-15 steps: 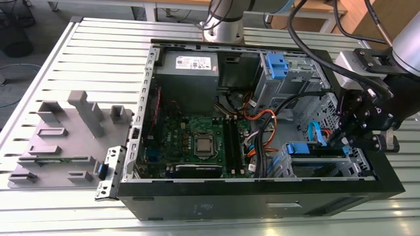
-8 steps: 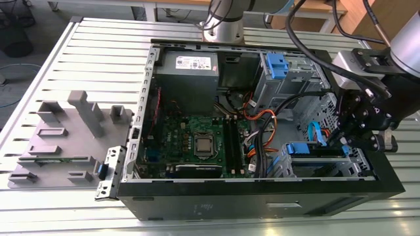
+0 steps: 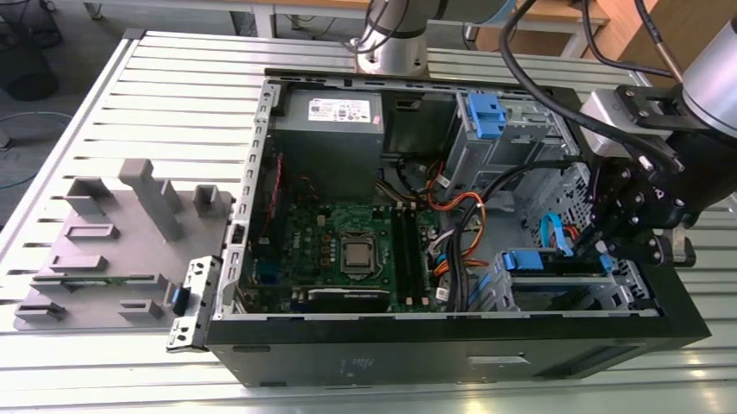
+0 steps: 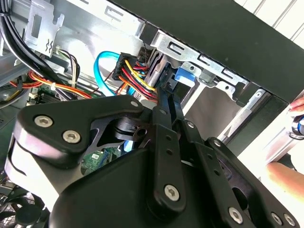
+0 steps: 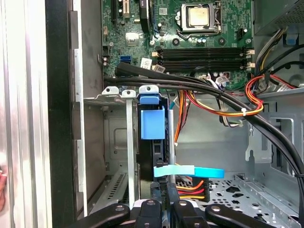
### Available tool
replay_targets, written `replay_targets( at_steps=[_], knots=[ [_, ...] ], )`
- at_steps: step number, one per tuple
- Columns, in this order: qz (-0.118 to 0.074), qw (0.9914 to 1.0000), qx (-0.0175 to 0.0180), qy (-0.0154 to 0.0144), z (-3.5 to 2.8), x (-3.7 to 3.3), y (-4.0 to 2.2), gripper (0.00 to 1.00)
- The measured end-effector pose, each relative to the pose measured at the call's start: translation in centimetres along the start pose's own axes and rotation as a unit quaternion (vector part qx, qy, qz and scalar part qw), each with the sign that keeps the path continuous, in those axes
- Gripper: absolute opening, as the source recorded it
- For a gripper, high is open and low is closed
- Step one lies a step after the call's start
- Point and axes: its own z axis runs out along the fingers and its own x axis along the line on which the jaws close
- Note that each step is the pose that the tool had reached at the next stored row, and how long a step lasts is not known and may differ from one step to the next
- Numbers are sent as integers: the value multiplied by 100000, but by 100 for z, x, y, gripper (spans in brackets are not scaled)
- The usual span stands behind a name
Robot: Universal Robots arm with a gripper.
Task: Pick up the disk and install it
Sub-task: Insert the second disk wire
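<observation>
The disk (image 5: 153,142) stands on edge in the drive cage (image 5: 118,142) at the computer case's (image 3: 461,362) front corner, its long axis running down into the bay, directly ahead of the tool (image 5: 164,209), whose fingers look closed on the disk's rear edge.

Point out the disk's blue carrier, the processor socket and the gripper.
disk's blue carrier (image 5: 152,123), first wrist view, on its flat blue tab.
processor socket (image 5: 198,16), first wrist view, on the metal lid.
gripper (image 3: 631,226), exterior view, on the black linkage above the drive cage.
</observation>
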Motion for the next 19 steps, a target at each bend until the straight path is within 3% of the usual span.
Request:
replay_targets(
  at_steps=[19],
  knots=[
    [1, 100000, -1, -20, 60, 0, 1, 16]
  ],
)
